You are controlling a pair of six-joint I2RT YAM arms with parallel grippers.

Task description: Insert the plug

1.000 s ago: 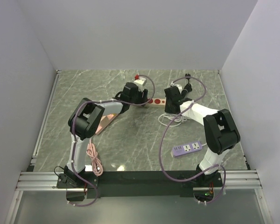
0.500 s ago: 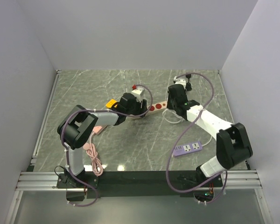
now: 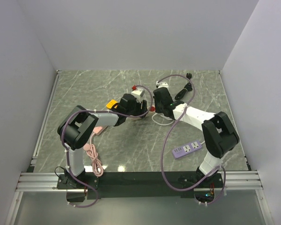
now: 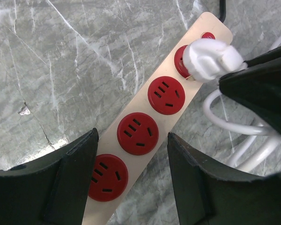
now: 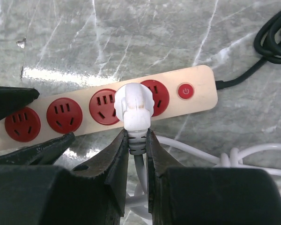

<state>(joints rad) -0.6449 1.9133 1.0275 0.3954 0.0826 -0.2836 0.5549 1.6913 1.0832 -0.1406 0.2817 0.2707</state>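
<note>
Yellow plug (image 3: 111, 103) lies on the green marble-patterned table (image 3: 131, 150), tucked against the left arm. Only a small bright corner shows in the top view, and neither wrist camera catches it.

The prongs of the white plug (image 5: 133, 105) are hidden beneath its rounded body. It stands over a red round socket near the switch end of the beige power strip (image 5: 206, 89), but whether it is seated cannot be told.

The right gripper (image 5: 136, 140) is clenched on the ribbed grey neck of this white plug, with the white cable (image 5: 234, 157) looping loosely behind. The left gripper (image 4: 131, 136) is spread wide, its black fingers (image 4: 75, 164) astride the strip and holding nothing; contact with the strip's edges is unclear. The strip's far end is cut off in both wrist views. A glossy black cord (image 5: 271, 37) leaves its switch end.
</note>
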